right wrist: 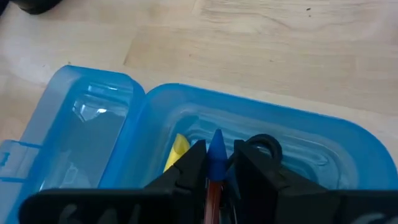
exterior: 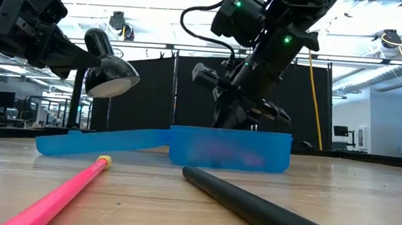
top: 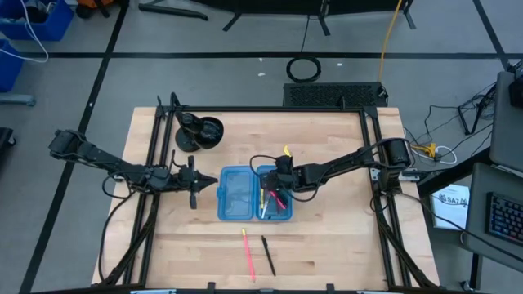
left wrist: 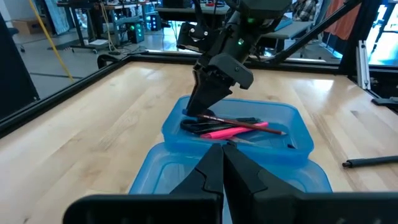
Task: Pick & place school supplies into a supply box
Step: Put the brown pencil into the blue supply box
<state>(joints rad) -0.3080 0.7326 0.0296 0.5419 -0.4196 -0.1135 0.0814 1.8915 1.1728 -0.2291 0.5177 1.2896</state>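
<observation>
The supply box lies open at the table's middle. Its flat lid half is on the left and its deeper tray half on the right. In the tray lie black-handled scissors, a pink pen, a red pencil and a yellow piece. My right gripper hangs over the tray's far end, partly open around a blue-tipped pen. My left gripper is shut and empty, left of the lid. A pink pen and a dark pen lie on the table nearer the front edge. My right gripper has the blue-tipped pen loosely between its two fingers, just behind the blue tip. The fingers lie along the pen, slanting down from the table's right into the tray. The tip sticks out past the fingertips. Whether it touches the tray floor is hidden.
A black round stand sits at the far left of the table, seen as a lamp-like head in the low view. A black metal frame runs along the table edges. Bare wood lies right of the box and around the two loose pens.
</observation>
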